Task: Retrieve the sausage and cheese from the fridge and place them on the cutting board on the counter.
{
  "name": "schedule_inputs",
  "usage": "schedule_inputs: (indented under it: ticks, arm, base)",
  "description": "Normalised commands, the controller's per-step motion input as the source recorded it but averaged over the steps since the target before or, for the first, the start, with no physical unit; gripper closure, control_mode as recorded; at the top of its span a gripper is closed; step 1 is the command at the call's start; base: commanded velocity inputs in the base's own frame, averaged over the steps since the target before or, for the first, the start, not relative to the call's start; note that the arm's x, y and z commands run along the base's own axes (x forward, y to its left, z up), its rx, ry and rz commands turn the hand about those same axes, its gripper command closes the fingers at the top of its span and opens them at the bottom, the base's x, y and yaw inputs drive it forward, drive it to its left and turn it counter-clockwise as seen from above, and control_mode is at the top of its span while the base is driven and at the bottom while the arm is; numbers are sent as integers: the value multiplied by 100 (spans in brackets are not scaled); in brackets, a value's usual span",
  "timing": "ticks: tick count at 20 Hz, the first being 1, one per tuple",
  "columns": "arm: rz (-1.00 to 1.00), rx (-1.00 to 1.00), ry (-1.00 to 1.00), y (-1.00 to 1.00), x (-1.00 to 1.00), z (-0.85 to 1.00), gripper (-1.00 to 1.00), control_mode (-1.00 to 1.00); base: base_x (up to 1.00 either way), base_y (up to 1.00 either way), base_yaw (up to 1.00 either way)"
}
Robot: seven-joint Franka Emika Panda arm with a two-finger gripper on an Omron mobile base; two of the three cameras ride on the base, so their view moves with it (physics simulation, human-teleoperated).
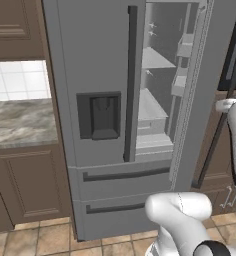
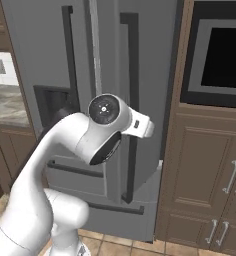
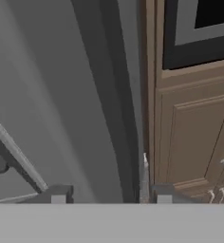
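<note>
Fridge (image 1: 105,75): one, grey, French-door; right door swung open, left door shut with its dispenser recess.
Shelves (image 1: 150,107): pale grey, several; sausage and cheese not discernible on them.
Lower drawers (image 1: 122,175): two.
Counter (image 1: 20,122): one marbled slab, left of fridge.
Wall oven (image 2: 217,55): one, right of fridge.
Gripper (image 3: 111,198): fingers apart, holding nothing, beside the open door's edge.

- A built-in oven (image 2: 217,55) with a dark window sits in brown cabinets (image 2: 205,165) with silver handles (image 2: 231,176).
- White wall tiles (image 1: 17,80).
- A tan tiled floor (image 1: 35,240).
- Perhaps an outlet (image 2: 0,66), blurred.
</note>
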Motion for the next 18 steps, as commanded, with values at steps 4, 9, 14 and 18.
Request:
schedule_inputs:
  ticks: [4,9,14,18]
  arm:
    - [0,-14,0,77,-96,40,-100,-100]
    - [-9,-27,10,100,-4,32,-100,-100]
    - [-21,-33,19,100,44,3,-100,-100]
    - [-27,-32,18,71,76,-11,-100,-100]
  base:
    - [0,0,0]
    - [0,0,0]
    - [0,0,0]
    - [0,0,0]
